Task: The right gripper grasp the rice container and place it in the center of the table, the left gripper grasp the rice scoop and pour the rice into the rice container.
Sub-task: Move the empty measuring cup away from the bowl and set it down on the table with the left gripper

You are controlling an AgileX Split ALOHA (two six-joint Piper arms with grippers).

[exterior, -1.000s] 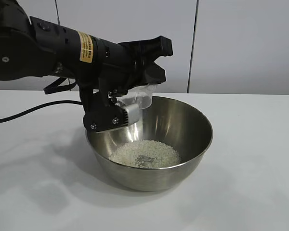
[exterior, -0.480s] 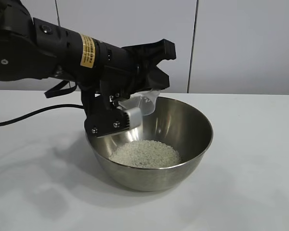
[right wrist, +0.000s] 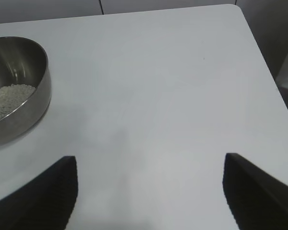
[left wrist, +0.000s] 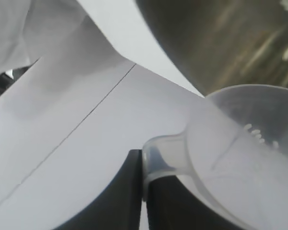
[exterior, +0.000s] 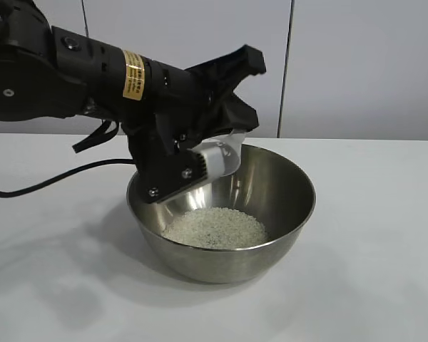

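The rice container (exterior: 289, 187), a shiny steel bowl, stands on the white table (exterior: 371, 249) with a heap of rice (exterior: 214, 226) in its bottom. My left gripper (exterior: 232, 125) hangs over the bowl's left rim, shut on the handle of the rice scoop (exterior: 217, 158), which is tipped mouth-down into the bowl. In the left wrist view the fingers (left wrist: 129, 191) pinch the handle of the scoop (left wrist: 245, 143), with a few grains stuck inside it and the bowl (left wrist: 221, 43) behind. My right gripper (right wrist: 150, 160) is open over bare table, off to the side of the bowl (right wrist: 38, 91).
A black cable (exterior: 50, 178) trails across the table at the left, behind the left arm. Grey wall panels stand behind the table. The right wrist view shows the table's far corner and side edge (right wrist: 259, 48).
The left gripper has risen slightly and rolled further, tipping the scoop more steeply over the bowl. The rice heap has evened out. The right gripper has not moved.
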